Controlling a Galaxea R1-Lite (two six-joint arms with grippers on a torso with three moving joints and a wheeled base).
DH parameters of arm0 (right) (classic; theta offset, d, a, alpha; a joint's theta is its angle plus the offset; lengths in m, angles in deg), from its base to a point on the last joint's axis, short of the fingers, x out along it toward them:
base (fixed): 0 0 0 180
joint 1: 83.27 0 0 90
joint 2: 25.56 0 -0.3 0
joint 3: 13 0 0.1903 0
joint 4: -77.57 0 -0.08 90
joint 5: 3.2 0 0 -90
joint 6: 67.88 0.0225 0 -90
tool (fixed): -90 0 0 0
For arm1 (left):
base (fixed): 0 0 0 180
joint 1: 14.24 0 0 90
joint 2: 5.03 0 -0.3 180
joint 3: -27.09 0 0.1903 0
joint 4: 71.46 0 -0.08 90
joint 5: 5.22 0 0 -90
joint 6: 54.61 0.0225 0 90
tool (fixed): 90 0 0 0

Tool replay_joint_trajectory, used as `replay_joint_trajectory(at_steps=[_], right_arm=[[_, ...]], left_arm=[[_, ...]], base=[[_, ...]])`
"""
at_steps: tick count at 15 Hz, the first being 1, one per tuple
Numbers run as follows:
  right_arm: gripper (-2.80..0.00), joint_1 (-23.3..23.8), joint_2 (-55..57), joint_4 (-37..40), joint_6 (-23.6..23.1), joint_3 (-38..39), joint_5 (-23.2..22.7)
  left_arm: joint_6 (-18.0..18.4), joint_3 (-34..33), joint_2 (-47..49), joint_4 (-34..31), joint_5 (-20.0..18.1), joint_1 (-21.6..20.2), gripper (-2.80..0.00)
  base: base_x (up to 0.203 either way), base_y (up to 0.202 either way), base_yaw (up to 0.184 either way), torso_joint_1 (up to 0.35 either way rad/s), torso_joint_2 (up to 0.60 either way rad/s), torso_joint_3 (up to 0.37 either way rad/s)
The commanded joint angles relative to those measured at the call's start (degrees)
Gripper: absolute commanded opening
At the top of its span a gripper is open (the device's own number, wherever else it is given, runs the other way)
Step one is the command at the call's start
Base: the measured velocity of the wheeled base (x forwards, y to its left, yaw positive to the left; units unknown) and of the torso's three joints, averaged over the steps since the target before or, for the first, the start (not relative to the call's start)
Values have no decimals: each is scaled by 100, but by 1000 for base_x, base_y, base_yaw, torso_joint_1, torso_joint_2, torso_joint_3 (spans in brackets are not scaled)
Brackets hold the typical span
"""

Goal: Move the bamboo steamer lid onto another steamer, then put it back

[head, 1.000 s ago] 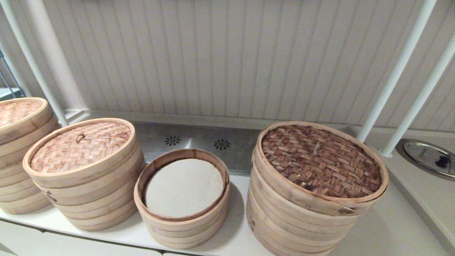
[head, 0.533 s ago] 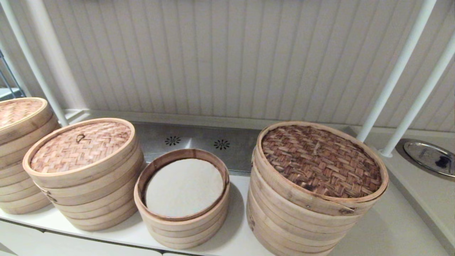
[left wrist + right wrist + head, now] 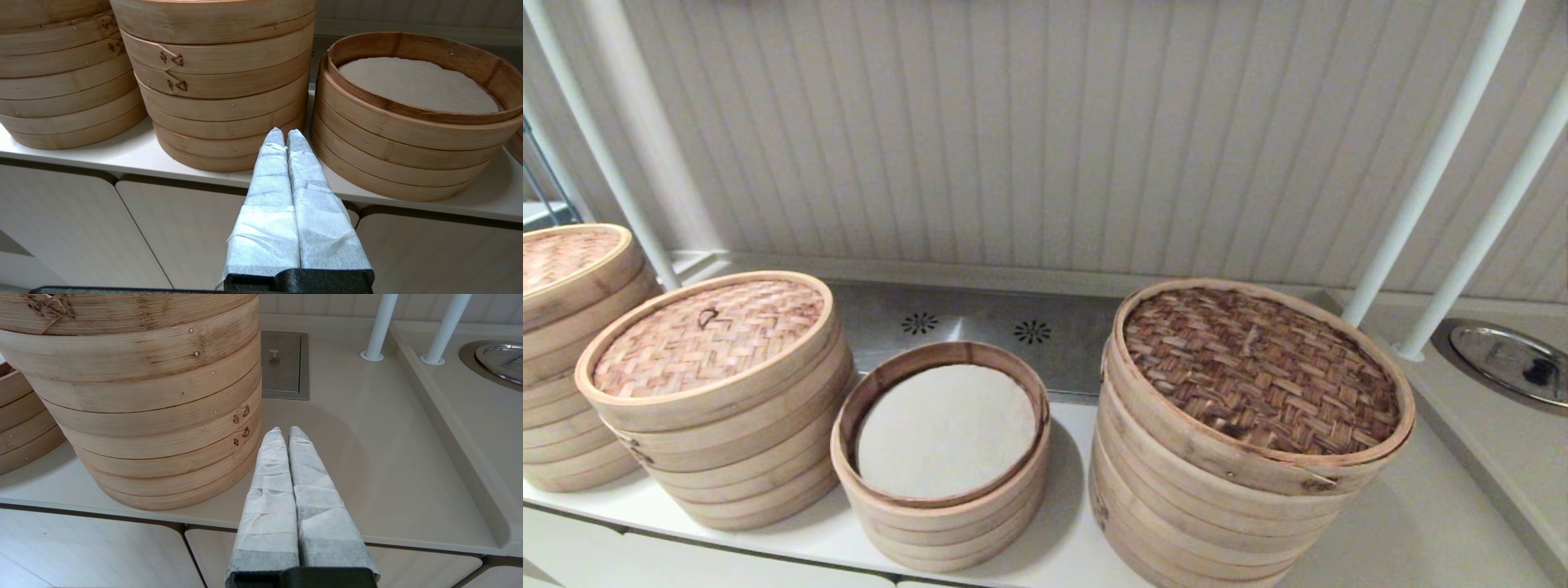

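bamboo steamer lid [image 3: 709, 336] (unlabelled), another steamer [image 3: 941, 457]

Counts from my head cam: four steamer stacks.
I count three lidded stacks [image 3: 711, 392] [image 3: 1250, 425] [image 3: 572, 351], one open steamer [image 3: 943, 523], two white poles [image 3: 1437, 163] [image 3: 1486, 220] on the right.

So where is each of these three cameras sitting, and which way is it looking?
Head view: high up, looking down at the counter; no arm shows.
Left wrist view: low before the counter edge, facing the open short steamer; the shut left gripper shows.
Right wrist view: equally low, facing the widest steamer stack; the shut right gripper shows.
Shared: head and left wrist both show the short steamer.
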Motion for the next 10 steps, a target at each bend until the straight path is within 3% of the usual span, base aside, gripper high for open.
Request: replay_joint_trajectory(at_steps=[1, 10], right_arm=[[-280, -2, 15, -1, 2, 0, 2], [-280, -2, 6, -1, 2, 0, 2]], left_arm=[[-2, -18, 9, 4, -1, 0, -280], [-90, -18, 9, 4, 7, 0, -280]], base=[[0, 0, 0, 0, 0, 0], [0, 0, 0, 0, 0, 0]])
